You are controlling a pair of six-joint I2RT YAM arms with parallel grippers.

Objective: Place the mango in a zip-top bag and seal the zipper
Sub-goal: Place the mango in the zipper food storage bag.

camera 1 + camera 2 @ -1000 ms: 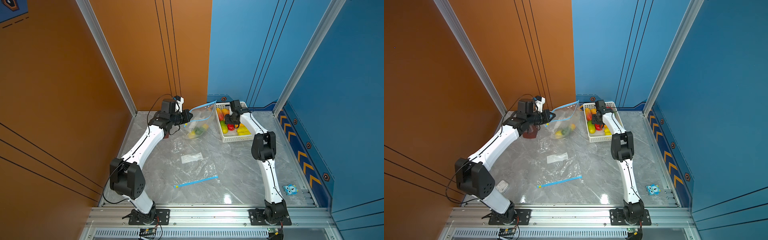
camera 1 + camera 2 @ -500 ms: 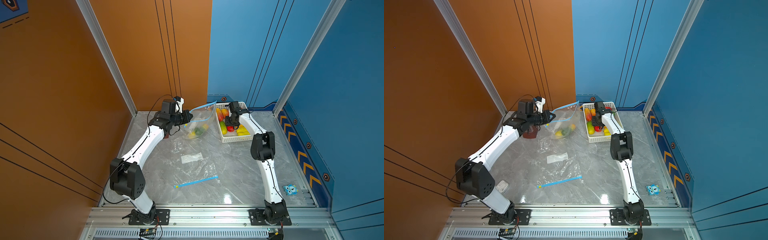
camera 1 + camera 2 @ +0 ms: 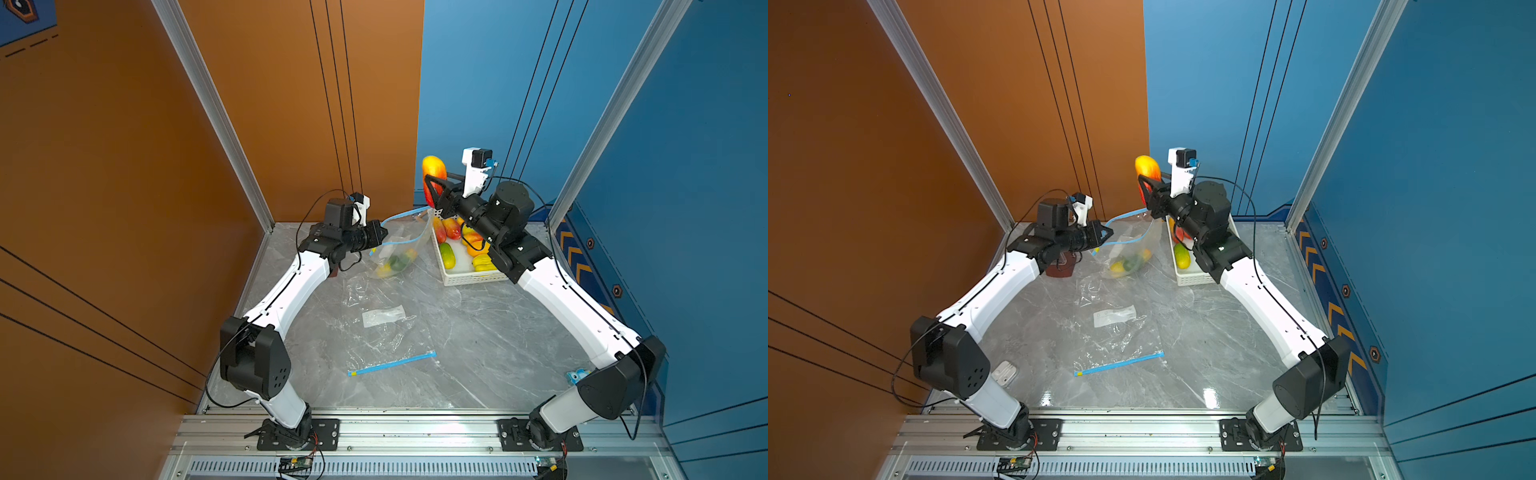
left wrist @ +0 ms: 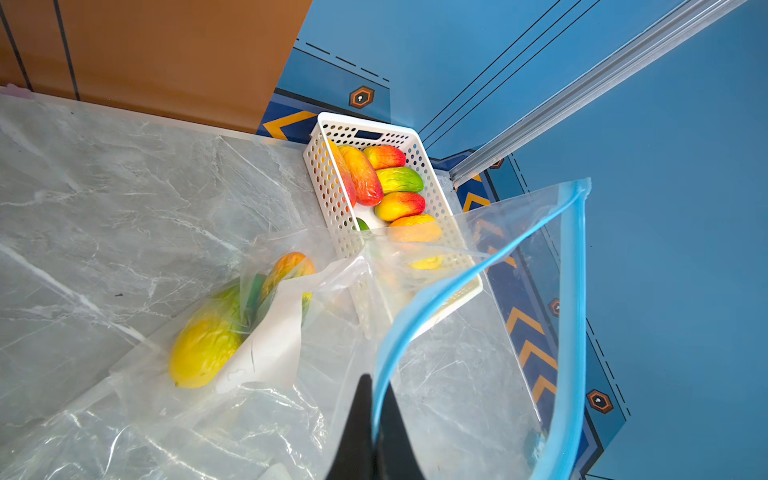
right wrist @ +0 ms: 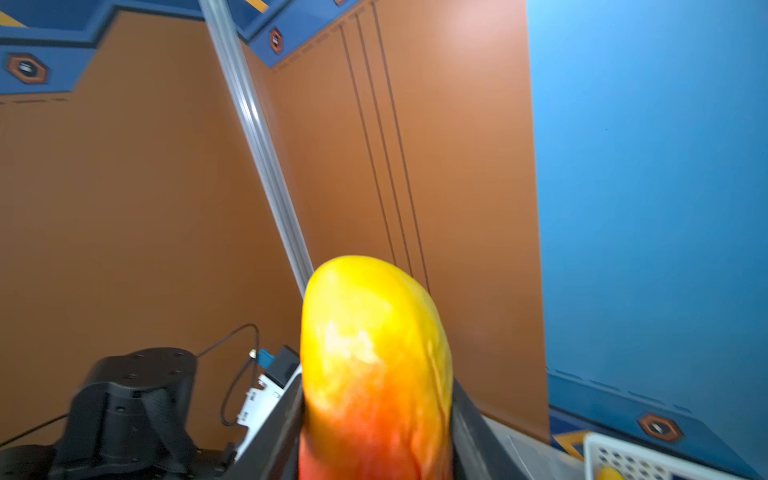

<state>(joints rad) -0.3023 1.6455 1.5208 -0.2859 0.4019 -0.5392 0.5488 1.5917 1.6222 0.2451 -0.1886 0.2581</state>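
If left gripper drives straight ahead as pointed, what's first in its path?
The left gripper, shut on the zip-top bag, meets that bag's film first, then probably the white basket; depth unclear.

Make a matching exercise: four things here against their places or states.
1. highest yellow-and-red mango
2. white perforated plastic basket
3. clear blue-zippered plastic bag containing fruit
4. flat clear blue-zippered plastic bag

A. lying on the grey marble table
B. rim pinched by left end effector
C. gripped by right end effector
D. beside blue wall, holding mangoes

Pairs: 1-C, 2-D, 3-B, 4-A
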